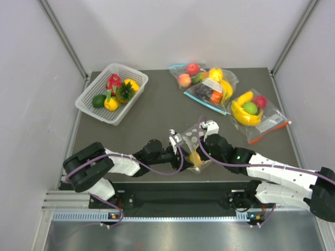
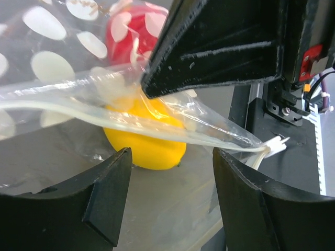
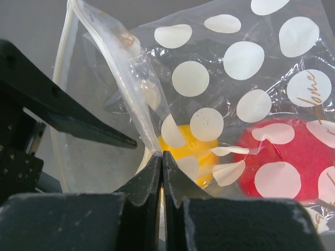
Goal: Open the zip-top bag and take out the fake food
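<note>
Clear white-dotted plastic zip-top bag (image 1: 193, 140): front-centre of dark grey table (image 1: 157, 110), between both grippers.
Right gripper (image 3: 163, 157): clamped on the bag's film beside the zip rim.
Left gripper (image 2: 172, 157): jaws apart, bag just ahead.
Contents: yellow rounded plastic fruit (image 2: 149, 149); red plastic piece (image 3: 293, 151).

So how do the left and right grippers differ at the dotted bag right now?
The left gripper has its jaws apart; the right gripper has its jaws shut. The right gripper pinches the bag by its film; the left gripper holds nothing, with the bag's rim just ahead of it. Both are at the same bag, with the yellow fruit and red fruit inside.
</note>
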`<move>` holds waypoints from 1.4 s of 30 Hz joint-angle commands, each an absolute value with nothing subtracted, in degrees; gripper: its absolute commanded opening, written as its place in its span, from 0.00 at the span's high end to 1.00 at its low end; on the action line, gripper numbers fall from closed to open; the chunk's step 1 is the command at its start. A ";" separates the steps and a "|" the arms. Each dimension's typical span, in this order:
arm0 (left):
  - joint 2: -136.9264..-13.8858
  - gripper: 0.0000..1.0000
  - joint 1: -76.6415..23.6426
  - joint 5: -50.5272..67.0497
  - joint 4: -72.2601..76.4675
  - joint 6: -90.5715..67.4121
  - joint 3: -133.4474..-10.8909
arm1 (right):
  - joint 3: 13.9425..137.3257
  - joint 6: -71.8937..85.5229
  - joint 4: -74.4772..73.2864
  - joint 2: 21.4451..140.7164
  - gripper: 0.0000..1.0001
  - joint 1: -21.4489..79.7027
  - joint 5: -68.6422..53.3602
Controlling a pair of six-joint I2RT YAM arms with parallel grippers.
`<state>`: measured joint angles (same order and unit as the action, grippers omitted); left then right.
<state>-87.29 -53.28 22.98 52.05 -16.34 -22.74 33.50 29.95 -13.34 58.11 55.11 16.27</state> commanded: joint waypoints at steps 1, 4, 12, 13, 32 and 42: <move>-88.94 0.32 -55.02 21.54 55.99 -15.91 -25.48 | 32.61 32.95 -13.09 55.20 1.00 55.90 20.91; -90.87 0.32 -56.42 20.31 54.05 -15.21 -26.98 | 32.52 33.57 -14.59 55.19 1.00 55.90 22.23; -95.09 0.29 -59.50 14.08 55.29 -15.47 -28.74 | 30.15 35.15 -15.03 53.62 1.00 55.90 22.24; -95.79 0.29 -59.76 13.37 55.02 -15.38 -29.26 | 29.89 35.24 -15.03 53.44 1.00 55.90 22.06; -105.73 0.32 -63.02 3.60 59.77 -16.52 -35.85 | 27.16 38.58 -9.67 51.15 1.00 55.90 13.89; -104.24 0.96 -63.54 3.25 61.17 -16.17 -33.75 | 26.28 39.02 -10.89 49.31 1.00 55.90 16.42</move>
<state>-106.17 -63.29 4.19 55.33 -16.38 -34.35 26.20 37.80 -12.75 50.63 55.11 15.88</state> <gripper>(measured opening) 0.637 0.006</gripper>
